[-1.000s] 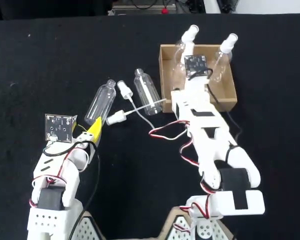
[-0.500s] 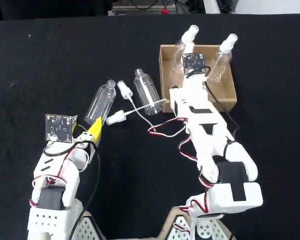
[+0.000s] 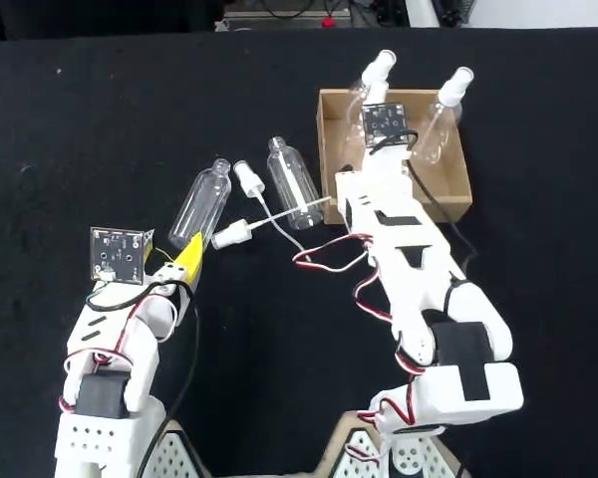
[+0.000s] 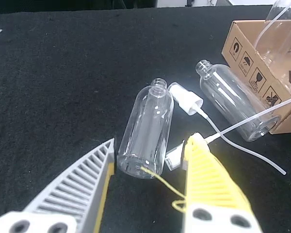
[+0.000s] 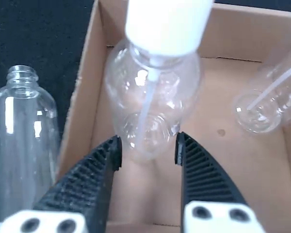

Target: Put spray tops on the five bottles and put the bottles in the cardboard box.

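A black table (image 3: 100,100) fills the scene, its widest open stretch on the left and far side. The cardboard box (image 3: 448,209) stands right of centre, and the right arm reaches over its near wall. Inside, the right gripper (image 5: 148,145) has its fingers part open at the base of the left capped bottle (image 5: 153,97). The other capped bottle (image 5: 262,107) leans just beside it, cut off at the edge of the right wrist view. Both spray heads poke over the far wall. Left of the box lie the second open bottle (image 3: 293,184) and the nearer open bottle (image 4: 148,128), with the first spray top (image 4: 184,97) between them. The left gripper (image 4: 153,141) is spread wide, flanking the nearer bottle's base. The second spray top (image 4: 173,158) is half hidden behind the yellow finger (image 4: 208,179).
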